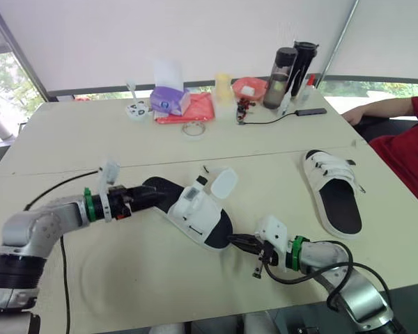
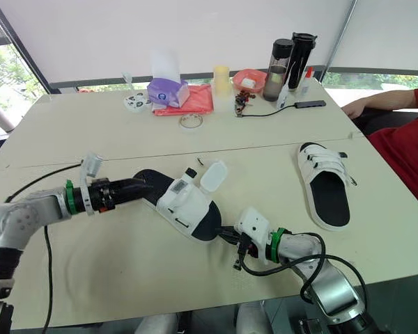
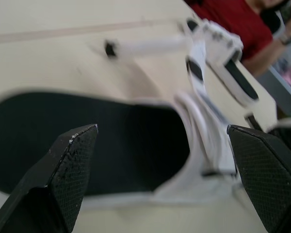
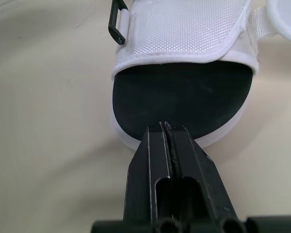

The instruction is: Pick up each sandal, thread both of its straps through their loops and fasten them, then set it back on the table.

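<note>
The wide beige counter (image 1: 90,139) carries both sandals. The white fabric sandal with the black footbed (image 1: 195,212) lies flat near the middle in front of me, with one rounded strap flap (image 1: 223,183) standing loose. A second white sandal of the same kind (image 1: 336,198) lies well apart, off to my right. My left end effector (image 1: 152,197) reaches over the near sandal's heel, fingers spread wide apart. My right end effector (image 4: 165,127) sits at its toe, fingers pressed together, gripping nothing.
</note>
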`<state>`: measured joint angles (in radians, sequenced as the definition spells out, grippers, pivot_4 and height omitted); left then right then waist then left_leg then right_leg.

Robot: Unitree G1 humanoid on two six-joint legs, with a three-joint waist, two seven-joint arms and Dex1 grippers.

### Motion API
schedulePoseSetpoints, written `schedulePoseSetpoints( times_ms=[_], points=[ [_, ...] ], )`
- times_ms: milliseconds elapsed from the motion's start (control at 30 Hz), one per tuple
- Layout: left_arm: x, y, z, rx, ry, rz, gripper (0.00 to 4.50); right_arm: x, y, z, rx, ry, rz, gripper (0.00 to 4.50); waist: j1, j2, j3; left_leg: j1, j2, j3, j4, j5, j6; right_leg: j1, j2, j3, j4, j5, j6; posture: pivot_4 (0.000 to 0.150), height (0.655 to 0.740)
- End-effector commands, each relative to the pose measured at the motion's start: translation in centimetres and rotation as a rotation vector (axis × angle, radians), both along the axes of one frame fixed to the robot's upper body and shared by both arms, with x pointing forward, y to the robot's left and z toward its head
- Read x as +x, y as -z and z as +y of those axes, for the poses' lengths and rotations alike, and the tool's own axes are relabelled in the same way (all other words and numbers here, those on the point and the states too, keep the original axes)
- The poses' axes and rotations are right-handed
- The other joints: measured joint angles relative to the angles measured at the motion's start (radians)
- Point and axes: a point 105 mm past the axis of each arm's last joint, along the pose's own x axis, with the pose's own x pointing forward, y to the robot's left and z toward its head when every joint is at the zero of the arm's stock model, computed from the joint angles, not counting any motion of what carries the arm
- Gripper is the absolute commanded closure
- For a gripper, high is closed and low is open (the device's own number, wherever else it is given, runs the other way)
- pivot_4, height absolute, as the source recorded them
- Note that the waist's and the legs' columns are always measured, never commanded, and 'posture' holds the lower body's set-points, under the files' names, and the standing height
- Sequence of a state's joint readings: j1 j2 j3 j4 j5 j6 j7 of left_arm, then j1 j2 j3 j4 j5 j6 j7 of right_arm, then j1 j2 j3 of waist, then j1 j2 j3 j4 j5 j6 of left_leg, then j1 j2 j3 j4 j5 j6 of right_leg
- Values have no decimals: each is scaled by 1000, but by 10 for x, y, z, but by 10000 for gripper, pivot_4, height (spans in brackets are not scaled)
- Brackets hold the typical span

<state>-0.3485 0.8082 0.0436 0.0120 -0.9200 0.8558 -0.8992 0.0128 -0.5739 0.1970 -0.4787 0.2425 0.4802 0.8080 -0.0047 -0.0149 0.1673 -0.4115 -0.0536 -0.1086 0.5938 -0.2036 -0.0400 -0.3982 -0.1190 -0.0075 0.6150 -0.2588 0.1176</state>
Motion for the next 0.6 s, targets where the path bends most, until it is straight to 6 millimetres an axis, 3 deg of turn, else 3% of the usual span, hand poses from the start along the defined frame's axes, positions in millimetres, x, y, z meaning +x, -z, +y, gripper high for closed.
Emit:
schedulePoseSetpoints(
  times_ms=[33,133,333,600],
  points=[
    [-10,-10,-8,29,109,-56,657,-16,-14,6,52,-60,59,45000,2,-1,2,0,0,0,0,0,0,0,0,0,0,0,0,1500,7400],
    [-21,-4,-16,32,185,-35,657,-13,-19,13,80,-52,56,45000,-1,-1,2,-3,0,0,0,0,0,-3,0,0,0,0,0,1500,7400],
    [-55,8,-33,26,328,30,657,13,-4,13,44,45,14,45000,-7,0,3,-7,0,0,0,0,0,-8,0,0,1,0,0,1500,7400],
    [-61,5,-42,16,350,13,657,25,6,3,-10,67,-24,45000,-4,0,3,-7,-1,0,3,0,0,-6,0,0,2,1,0,1500,7400]
  ],
)
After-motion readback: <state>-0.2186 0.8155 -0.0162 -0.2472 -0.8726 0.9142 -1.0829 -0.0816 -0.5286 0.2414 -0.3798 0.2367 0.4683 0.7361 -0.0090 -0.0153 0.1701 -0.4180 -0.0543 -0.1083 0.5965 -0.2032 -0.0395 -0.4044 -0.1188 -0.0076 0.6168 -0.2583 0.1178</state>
